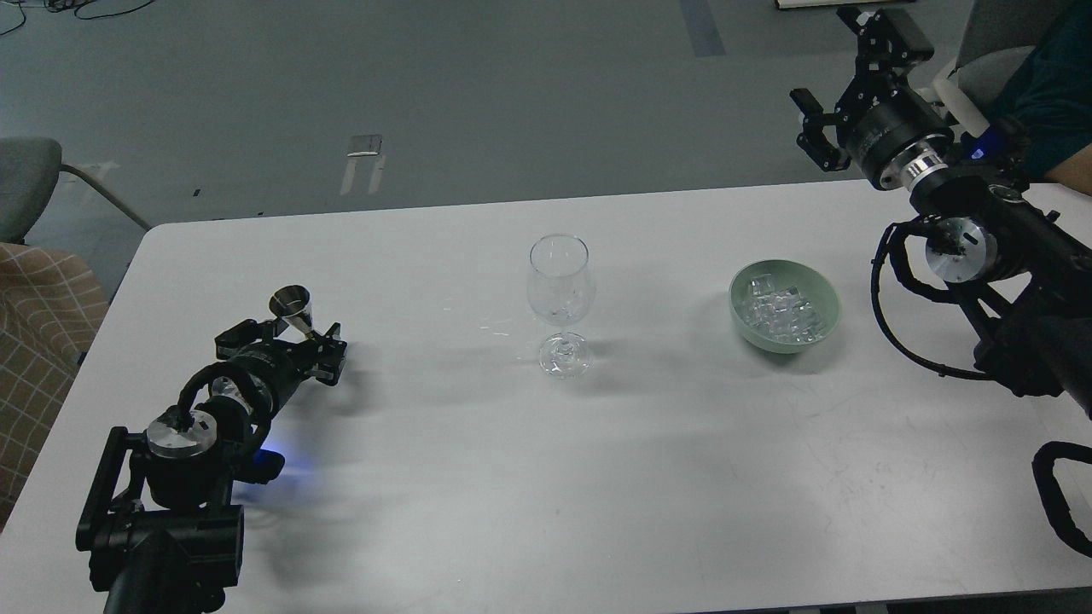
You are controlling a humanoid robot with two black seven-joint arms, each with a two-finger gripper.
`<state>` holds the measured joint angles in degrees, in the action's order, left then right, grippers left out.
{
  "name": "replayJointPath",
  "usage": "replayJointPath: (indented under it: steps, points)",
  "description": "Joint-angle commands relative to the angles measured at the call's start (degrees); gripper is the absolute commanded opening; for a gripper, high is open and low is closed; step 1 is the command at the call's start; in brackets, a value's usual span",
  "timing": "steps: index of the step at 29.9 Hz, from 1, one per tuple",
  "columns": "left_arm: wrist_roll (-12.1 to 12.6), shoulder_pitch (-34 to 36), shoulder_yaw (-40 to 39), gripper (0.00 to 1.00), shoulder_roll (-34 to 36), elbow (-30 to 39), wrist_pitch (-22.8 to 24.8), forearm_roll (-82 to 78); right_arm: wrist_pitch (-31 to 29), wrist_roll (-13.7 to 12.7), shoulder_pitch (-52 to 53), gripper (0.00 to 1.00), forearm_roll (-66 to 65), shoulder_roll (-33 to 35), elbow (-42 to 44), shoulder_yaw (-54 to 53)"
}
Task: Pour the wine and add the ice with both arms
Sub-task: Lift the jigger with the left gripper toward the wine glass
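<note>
A clear, empty wine glass stands upright at the middle of the white table. A steel double-cone jigger stands at the left. My left gripper lies low on the table with its fingers spread on either side of the jigger's lower cone, which it hides. A pale green bowl at the right holds several clear ice cubes. My right gripper is open and empty, held high beyond the table's far right edge, well above and behind the bowl.
A person in a teal top sits at the far right corner, close to my right arm. A grey chair and a checked cloth are off the table's left edge.
</note>
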<state>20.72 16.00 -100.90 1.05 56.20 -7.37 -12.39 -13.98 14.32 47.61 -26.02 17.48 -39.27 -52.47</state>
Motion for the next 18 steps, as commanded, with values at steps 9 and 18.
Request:
replayJointPath:
  steps: [9, 18]
  points:
    - [-2.09, 1.14, -0.09, 0.32, -0.17, -1.27, 0.52, -0.09, 0.09, 0.0, -0.32, 1.0, 0.0, -0.07, -0.02, 0.0]
    - [-1.91, 1.23, -0.26, 0.01, -0.7, -1.27, 0.6, 0.08, 0.09, 0.0, -0.41, 1.0, 0.0, 0.01, -0.02, 0.0]
